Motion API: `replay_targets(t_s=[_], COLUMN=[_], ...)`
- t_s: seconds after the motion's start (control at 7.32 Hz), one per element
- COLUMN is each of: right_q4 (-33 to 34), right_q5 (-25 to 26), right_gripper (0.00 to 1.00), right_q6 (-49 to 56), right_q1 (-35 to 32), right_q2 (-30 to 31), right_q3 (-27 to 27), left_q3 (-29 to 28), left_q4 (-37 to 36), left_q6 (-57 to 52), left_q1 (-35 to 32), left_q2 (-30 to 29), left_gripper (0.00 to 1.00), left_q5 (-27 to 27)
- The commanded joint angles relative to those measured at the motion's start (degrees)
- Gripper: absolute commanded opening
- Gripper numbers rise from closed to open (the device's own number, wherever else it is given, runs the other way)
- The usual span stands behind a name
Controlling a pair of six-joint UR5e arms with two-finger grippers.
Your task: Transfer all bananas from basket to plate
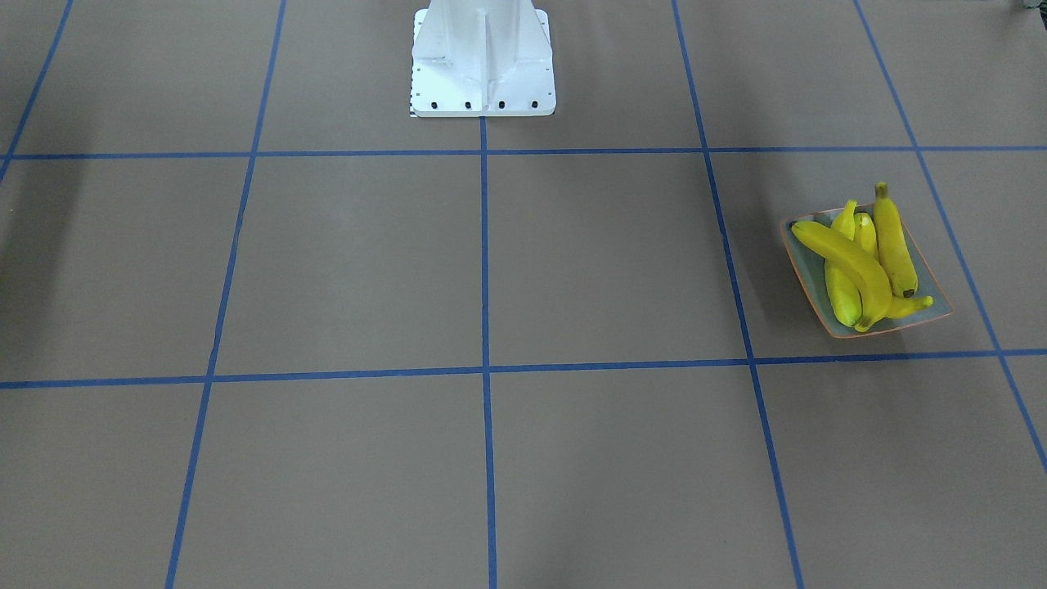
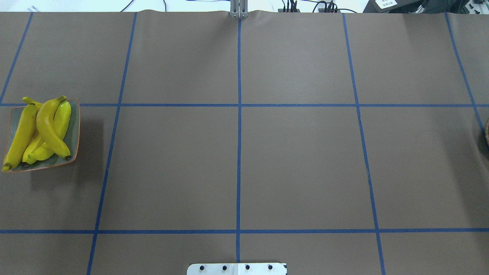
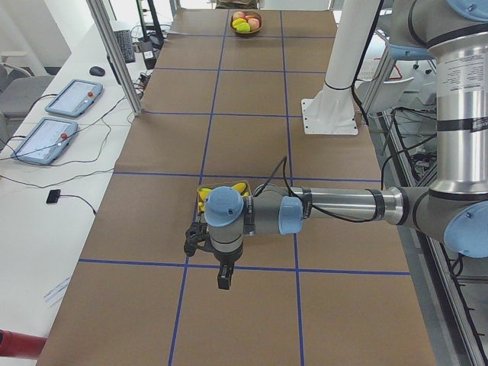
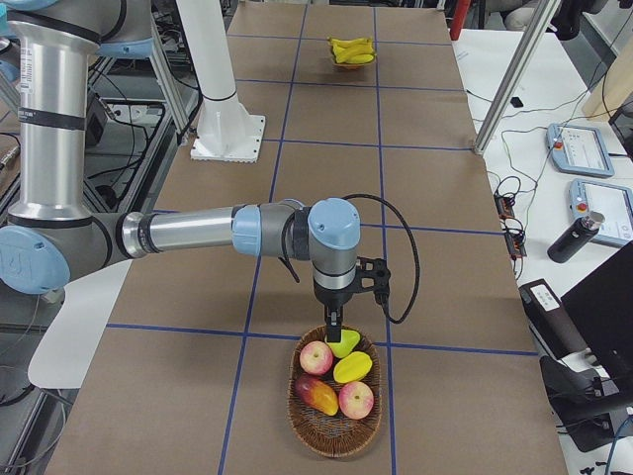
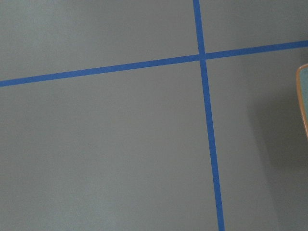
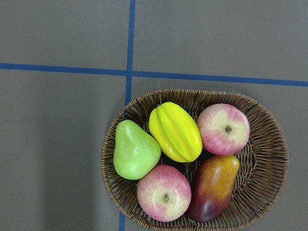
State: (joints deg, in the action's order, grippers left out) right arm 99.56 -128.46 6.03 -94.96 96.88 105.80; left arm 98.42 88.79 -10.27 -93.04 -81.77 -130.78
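1. Far left of the table [image 2: 244, 168]: the plate [image 2: 75, 131] carries all four bananas [image 2: 47, 130], heaped, one lying across the others.
2. The left gripper [image 3: 223, 284] hangs pointing down over bare table, just beside the plate. It shows side-on only, so I cannot tell whether it is spread or closed.
3. Far right: the wicker basket [image 6: 274, 139] holds a green pear [image 6: 136, 150], a ribbed yellow fruit [image 6: 174, 131], two apples and a mango [image 6: 214, 187].
4. The right gripper [image 4: 332, 334] hangs over the basket. I cannot tell how its fingers are set.
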Motion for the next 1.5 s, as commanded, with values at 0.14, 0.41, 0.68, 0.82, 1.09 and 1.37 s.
replay_targets(t_s=[0.14, 0.41, 0.68, 0.82, 1.09, 1.37], right_q4=[-9.9, -14.7, -14.7, -14.7, -14.8, -14.8], right_q5=[-0.5, -2.6, -3.1, -3.1, -3.2, -3.1], right_gripper=[1.0, 1.0, 1.0, 1.0, 1.0, 1.0], right_q6=[-2.0, -9.3, -9.3, -9.3, -9.3, -9.5], right_q1=[0.2, 1.3, 1.3, 1.3, 1.4, 2.0], right_q2=[-2.7, -3.2, -3.2, -3.2, -3.2, -3.2], right_q3=[-8.8, -11.1, -10.4, -10.4, -10.4, -10.5], left_q3=[0.0, 0.1, 0.2, 0.2, -1.3, -2.6], left_q4=[0.9, 0.9, 0.9, 0.9, 0.9, 0.9], left_q6=[0.1, 0.1, 0.1, 0.2, 0.2, 0.2], left_q1=[0.0, 0.0, 0.0, 0.0, 0.0, 0.0], left_q2=[0.6, 0.6, 0.6, 0.9, 1.1, 1.3], left_gripper=[1.0, 1.0, 1.0, 1.0, 1.0, 1.0], left_q5=[0.0, 0.0, 0.0, 0.0, 0.0, -0.1])
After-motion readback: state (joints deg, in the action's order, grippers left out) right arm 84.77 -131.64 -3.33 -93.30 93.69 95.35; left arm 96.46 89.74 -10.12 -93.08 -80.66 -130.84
